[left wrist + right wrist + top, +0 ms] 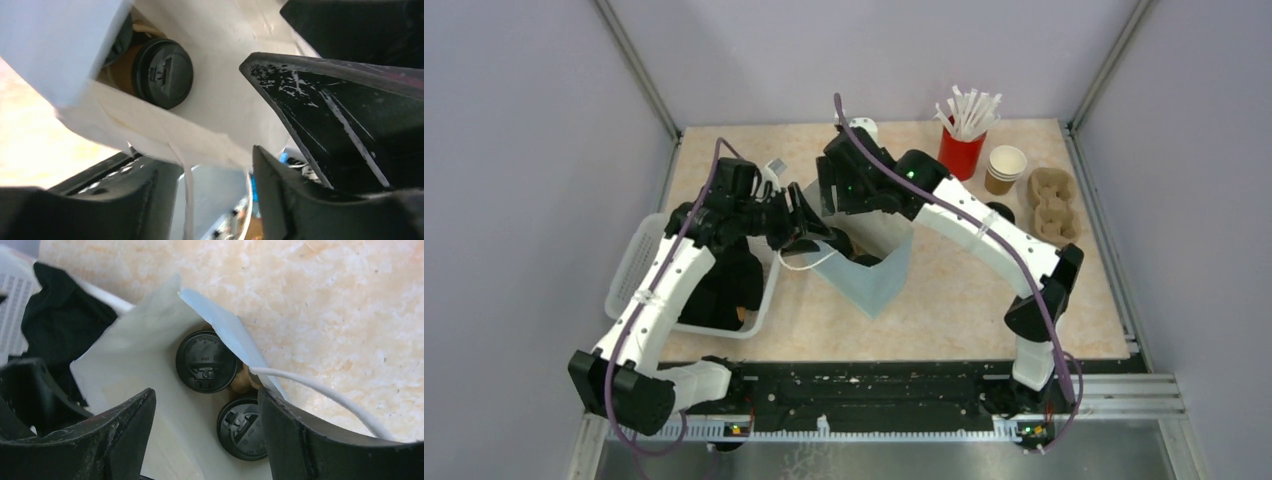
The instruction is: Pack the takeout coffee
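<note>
Where the smooth paper bag [135, 355] gapes, two round black lids [206, 361] sit.

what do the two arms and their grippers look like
Left arm and right arm: white links, black joints and bases, a purple cable along each. A green light glows on the right one. The fingers are black and wedge-shaped.

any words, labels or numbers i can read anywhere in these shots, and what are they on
Nothing reads clearly enough to quote.
On the upper black lid, inside the pale blue bag: raised lettering round the rim, too small to read.
On the lower black lid: raised marks, blurred.
On the red cup, the brown cups and the cup carrier: no print visible.
</note>
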Tool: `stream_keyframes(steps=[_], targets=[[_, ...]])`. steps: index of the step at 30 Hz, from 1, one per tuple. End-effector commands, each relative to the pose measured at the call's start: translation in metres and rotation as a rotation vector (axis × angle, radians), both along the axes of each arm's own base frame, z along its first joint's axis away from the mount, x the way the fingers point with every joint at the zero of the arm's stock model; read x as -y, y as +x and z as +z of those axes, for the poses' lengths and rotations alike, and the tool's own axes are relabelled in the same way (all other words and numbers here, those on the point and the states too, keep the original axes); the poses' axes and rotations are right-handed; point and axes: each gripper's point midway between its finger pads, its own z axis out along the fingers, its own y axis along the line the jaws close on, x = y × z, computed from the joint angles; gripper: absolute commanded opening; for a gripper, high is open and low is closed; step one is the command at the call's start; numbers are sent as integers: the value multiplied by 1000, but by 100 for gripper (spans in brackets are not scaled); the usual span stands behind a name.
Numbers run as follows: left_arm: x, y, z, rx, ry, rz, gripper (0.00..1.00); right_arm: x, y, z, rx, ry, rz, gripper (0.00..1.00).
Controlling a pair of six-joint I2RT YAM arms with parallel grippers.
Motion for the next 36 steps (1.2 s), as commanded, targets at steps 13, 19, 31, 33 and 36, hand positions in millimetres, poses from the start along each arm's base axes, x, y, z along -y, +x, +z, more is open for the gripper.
stream_keyframes(steps=[13,19,31,33,36], targets=[[-69,66,63,408,503,116,97,18,-70,95,-35,207,298,76],[-45,99,42,390,479,18,93,37,-90,89,-84,216,303,77],[-38,113,-2,288,508,4,38,33,-103,25,-228,179,296,54],[-37,104,-3,262,489,27,33,52,-89,9,-221,108,183,53],[-34,85,0,244,447,53,27,80,-64,-3,-167,11,81,52]])
